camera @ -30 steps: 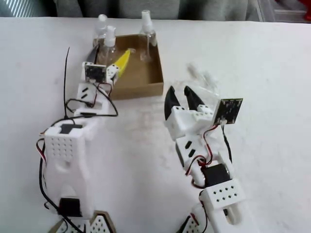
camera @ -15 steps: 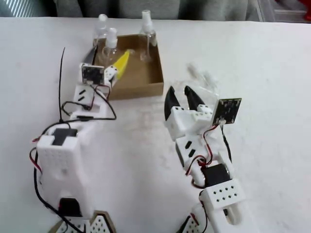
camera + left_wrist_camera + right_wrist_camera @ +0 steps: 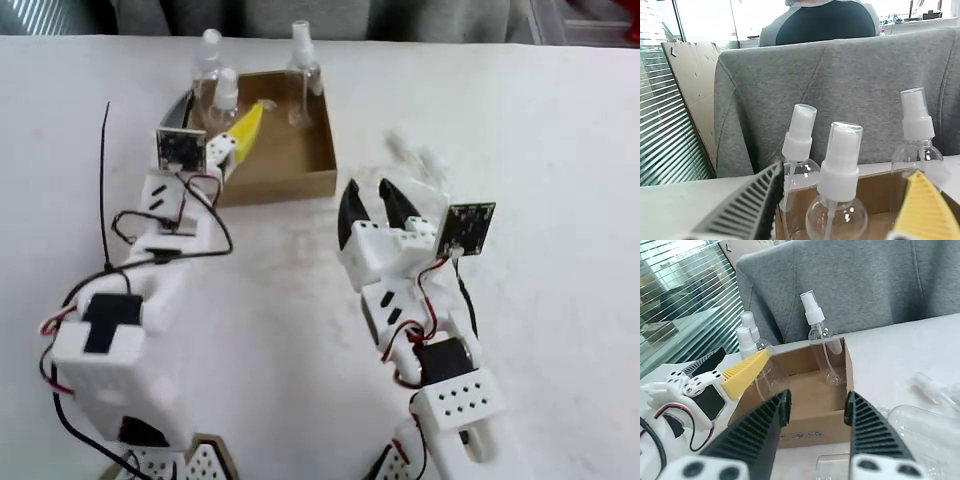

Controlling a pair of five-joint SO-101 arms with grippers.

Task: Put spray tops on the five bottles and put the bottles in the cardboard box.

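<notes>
left wrist view: my left gripper [image 3: 846,172] sits open around a capped bottle [image 3: 836,217] inside the cardboard box [image 3: 290,185]; right gripper [image 3: 817,397] open too, out of this view.

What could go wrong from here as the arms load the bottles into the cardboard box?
1. The left end effector is at a clear plastic bottle with a white spray top at the edge of the brown cardboard box, with a second capped bottle close beside it; either could tip if bumped.
2. A clear bottle lying on the white table near the open right end effector might roll if nudged.
</notes>
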